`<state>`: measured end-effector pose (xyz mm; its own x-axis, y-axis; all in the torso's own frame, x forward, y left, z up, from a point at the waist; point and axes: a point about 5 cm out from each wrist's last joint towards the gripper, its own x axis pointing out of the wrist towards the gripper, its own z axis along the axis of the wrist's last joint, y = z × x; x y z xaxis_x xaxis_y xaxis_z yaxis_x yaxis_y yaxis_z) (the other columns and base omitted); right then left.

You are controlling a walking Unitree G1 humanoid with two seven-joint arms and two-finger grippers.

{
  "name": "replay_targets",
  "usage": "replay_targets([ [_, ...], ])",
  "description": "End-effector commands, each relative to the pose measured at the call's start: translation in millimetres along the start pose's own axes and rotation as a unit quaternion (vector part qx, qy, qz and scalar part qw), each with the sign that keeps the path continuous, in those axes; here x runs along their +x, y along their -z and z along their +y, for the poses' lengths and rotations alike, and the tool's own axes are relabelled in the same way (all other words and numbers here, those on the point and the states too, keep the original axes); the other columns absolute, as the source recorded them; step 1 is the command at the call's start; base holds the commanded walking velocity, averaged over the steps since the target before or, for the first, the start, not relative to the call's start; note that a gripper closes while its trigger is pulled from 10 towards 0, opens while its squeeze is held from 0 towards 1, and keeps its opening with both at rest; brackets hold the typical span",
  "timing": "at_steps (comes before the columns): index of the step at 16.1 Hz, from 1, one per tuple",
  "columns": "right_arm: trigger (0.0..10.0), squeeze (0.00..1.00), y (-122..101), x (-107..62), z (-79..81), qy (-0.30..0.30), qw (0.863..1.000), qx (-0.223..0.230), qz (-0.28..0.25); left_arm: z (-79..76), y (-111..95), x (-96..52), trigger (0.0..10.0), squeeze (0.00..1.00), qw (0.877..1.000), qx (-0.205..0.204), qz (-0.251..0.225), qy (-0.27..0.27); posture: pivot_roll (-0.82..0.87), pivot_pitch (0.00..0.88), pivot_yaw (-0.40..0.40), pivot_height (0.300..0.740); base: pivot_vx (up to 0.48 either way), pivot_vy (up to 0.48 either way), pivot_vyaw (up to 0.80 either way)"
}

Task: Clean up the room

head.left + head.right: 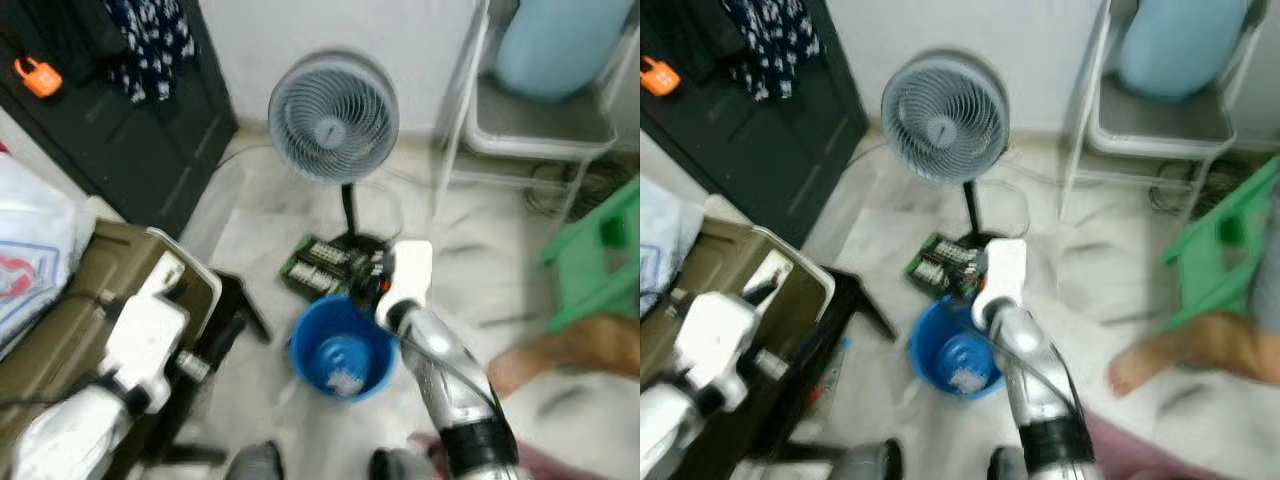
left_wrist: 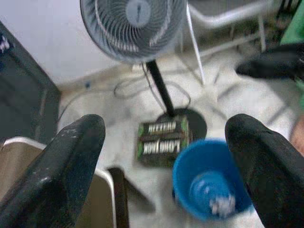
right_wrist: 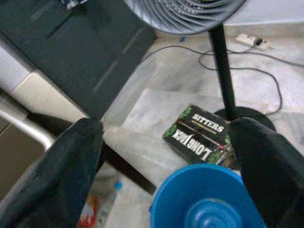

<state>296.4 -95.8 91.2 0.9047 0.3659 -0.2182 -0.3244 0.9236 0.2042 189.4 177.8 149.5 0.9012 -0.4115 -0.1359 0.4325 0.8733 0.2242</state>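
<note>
A robot's view down at a cluttered marble floor (image 1: 470, 280). A round blue bucket (image 1: 342, 350) stands at the centre of the view, just in front of the robot, with a small pale crumpled scrap lying in its bottom. At about 12 o'clock from the bucket, touching or nearly touching its far rim, lies a flat dark green carton (image 3: 202, 135) printed with the words "BITTERS" and "LONG JACK"; it rests against the black round base of a grey standing fan (image 1: 333, 118), which rises further off at 12 o'clock.

The right pincer (image 3: 171, 166) hovers above the bucket's far rim, its two black fingers wide apart with nothing between them, looking towards the carton. The left pincer (image 2: 166, 156) is held out at about 9 o'clock from the bucket, above the edge of a brown box (image 1: 90, 290), and its fingers also stand wide apart and empty.

The step in hand seems to be collecting floor litter into the bucket. The carton looks like the likely next pickup: the right pincer would need to reach forward and down, then close across the carton's narrow edges, taking care not to knock the fan's pole or the cable (image 3: 247, 66) trailing behind it.

At 3 o'clock a person's bare foot (image 1: 1140, 368) rests on the floor, beside a green plastic stool (image 1: 600, 255). A white-framed chair (image 1: 540, 120) stands at 1 o'clock, a dark door (image 1: 140, 130) at 10 o'clock.
</note>
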Motion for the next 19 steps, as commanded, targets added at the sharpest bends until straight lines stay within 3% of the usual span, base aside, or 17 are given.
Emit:
replay_targets([
  [1,10.0,1.00,-0.7,-5.2,5.0,-0.034,0.999,-0.012,0.018,0.8,4.4,3.9,10.0,0.00,1.000,0.001,0.004,-0.011,0.08,0.026,0.035,0.740,0.000,0.000,0.00],
  [4,10.0,1.00,-6.2,-25.1,-16.1,-0.074,0.993,-0.058,0.071,0.0,3.5,34.8,10.0,0.00,0.998,-0.012,-0.039,-0.042,0.03,0.000,-0.023,0.740,0.000,0.000,0.00],
  [8,10.0,1.00,-33.2,-20.3,-19.7,-0.034,0.998,-0.057,-0.008,8.7,7.3,56.6,10.0,0.00,0.993,-0.043,-0.069,-0.089,-0.02,0.000,-0.034,0.740,0.000,0.000,0.00],
  [9,10.0,0.00,-44.5,-19.9,-18.4,-0.014,0.998,-0.052,-0.044,12.1,4.8,63.3,10.0,0.00,0.991,-0.049,-0.083,-0.096,-0.04,0.000,-0.037,0.740,0.000,0.000,0.00],
  [13,10.0,0.00,-57.2,-24.9,-31.9,0.049,0.995,-0.040,-0.081,20.2,4.3,74.4,10.0,0.00,0.988,-0.055,-0.095,-0.109,-0.04,0.000,-0.016,0.740,0.000,0.000,0.00],
  [15,10.0,0.00,-59.8,-25.9,-34.8,0.078,0.993,-0.018,-0.091,21.0,5.7,72.5,10.0,0.00,0.988,-0.052,-0.097,-0.110,-0.04,0.000,0.005,0.740,0.000,0.000,0.00],
  [16,10.0,0.00,-62.5,-28.2,-29.0,0.082,0.991,-0.005,-0.110,20.4,8.2,68.4,10.0,0.00,0.989,-0.052,-0.093,-0.103,-0.02,0.000,0.041,0.740,0.000,0.000,0.00],
  [19,10.0,0.00,-38.9,-30.2,-31.5,0.101,0.990,-0.008,-0.094,15.2,15.3,60.3,10.0,0.00,0.990,-0.046,-0.093,-0.090,0.00,0.000,0.007,0.740,0.000,0.000,0.00],
])
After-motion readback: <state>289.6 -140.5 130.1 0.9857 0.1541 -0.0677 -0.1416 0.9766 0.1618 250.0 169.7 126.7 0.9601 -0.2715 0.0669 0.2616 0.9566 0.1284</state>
